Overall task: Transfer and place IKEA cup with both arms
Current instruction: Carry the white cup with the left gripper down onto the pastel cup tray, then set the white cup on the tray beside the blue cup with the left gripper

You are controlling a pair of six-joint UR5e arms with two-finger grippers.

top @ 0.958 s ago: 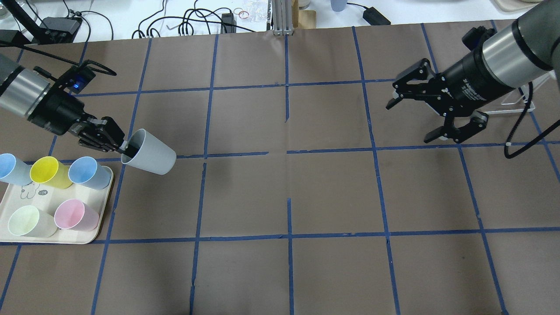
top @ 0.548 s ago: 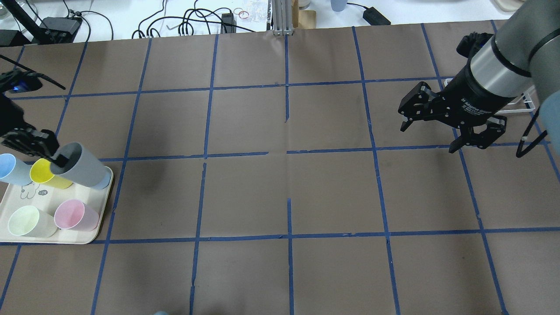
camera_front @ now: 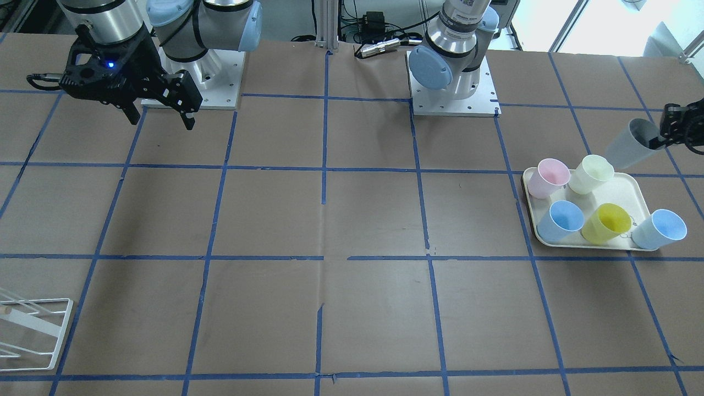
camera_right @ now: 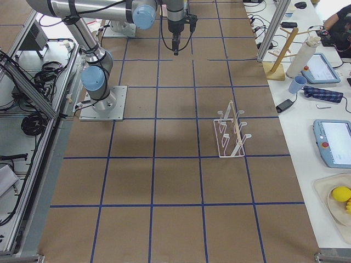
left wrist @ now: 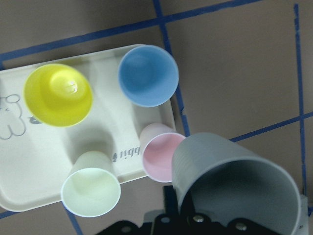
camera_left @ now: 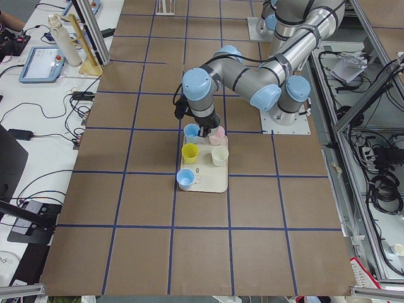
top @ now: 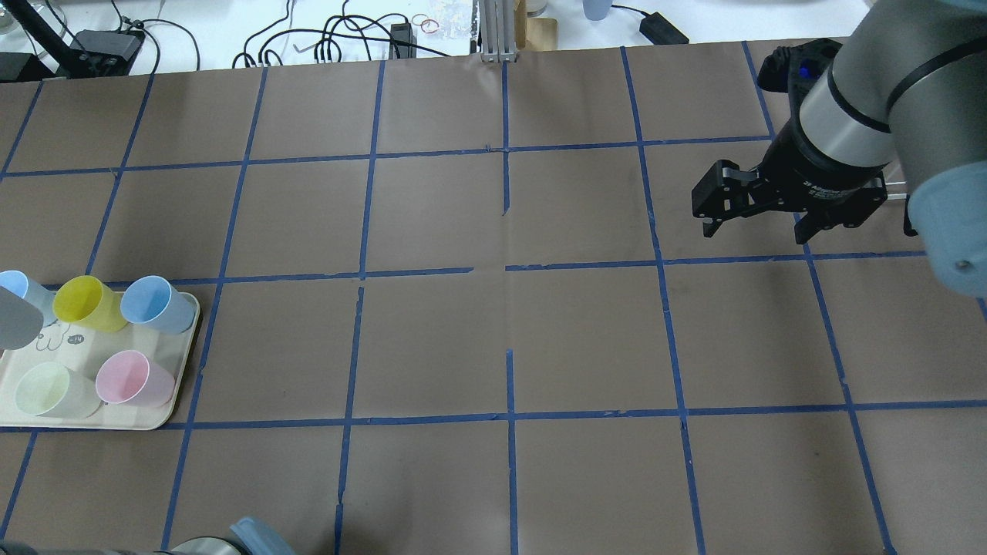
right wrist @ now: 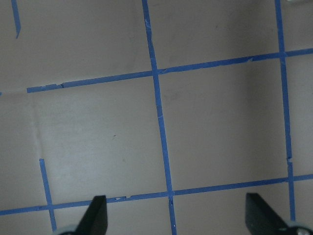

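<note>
The pale grey IKEA cup [camera_front: 630, 146] hangs tilted in my left gripper [camera_front: 660, 140], which is shut on its rim at the right edge of the front view. In the overhead view only the cup's bottom [top: 15, 320] shows at the left edge, above the tray [top: 183, 370]. The left wrist view shows the cup [left wrist: 234, 186] held high over the tray's [left wrist: 29, 166] edge, beside the pink cup [left wrist: 161, 156]. My right gripper [top: 754, 231] is open and empty, hovering over the table's right side; its fingertips [right wrist: 95, 215] frame bare paper.
The cream tray [camera_front: 632, 190] holds a pink cup [camera_front: 550, 176], a pale green cup [camera_front: 591, 173], a yellow cup [camera_front: 608, 223] and two pale blue cups [camera_front: 564, 220]. A white wire rack [camera_right: 233, 131] stands on the robot's right side. Blue tape lines grid the brown paper.
My left gripper has carried the grey cup leftwards, from the table to above the tray, mostly out of the overhead view. My right gripper has turned and drawn back a little, still open.
</note>
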